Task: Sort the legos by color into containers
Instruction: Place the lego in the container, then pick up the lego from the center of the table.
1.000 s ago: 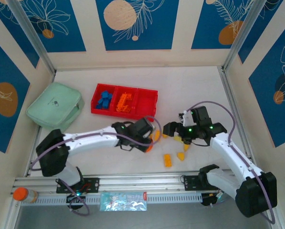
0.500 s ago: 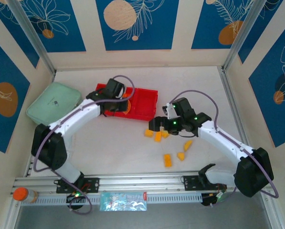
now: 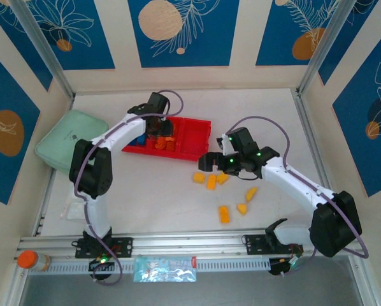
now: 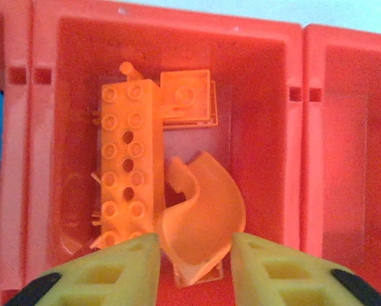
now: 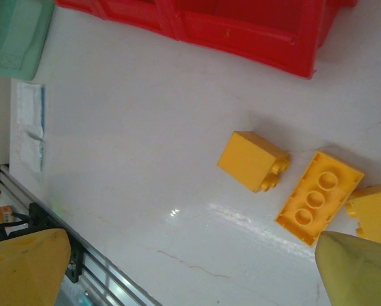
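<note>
I am holding my left gripper (image 4: 194, 241) with its fingers (image 4: 114, 268) apart, hanging over the middle compartment of the red tray (image 4: 292, 127). A curved orange brick (image 4: 203, 213) is lying between the tips; I cannot tell whether either finger is touching it. Beside it a long orange brick (image 4: 130, 166) is lying lengthwise, with a square orange plate (image 4: 185, 99) at its far end.

I am keeping my right gripper (image 5: 190, 239) spread wide, gripping nothing, its fingers (image 5: 25, 268) hovering above the table just off the tray's near right corner. Under it a yellow block (image 5: 251, 159) and a flat yellow brick (image 5: 318, 197) are sitting close together, apart from the tray. From above, more loose yellow bricks (image 3: 242, 208) are lying nearer my bases.

The tray's left compartment is holding the blue bricks (image 3: 138, 137) and the middle one the orange. The mint case (image 3: 63, 143) is sitting to the tray's left.

A second ago my left gripper was down by the loose bricks; now it is over the tray, and its elbow has swung in closer since half a second ago. My right gripper has moved leftward towards the tray.
</note>
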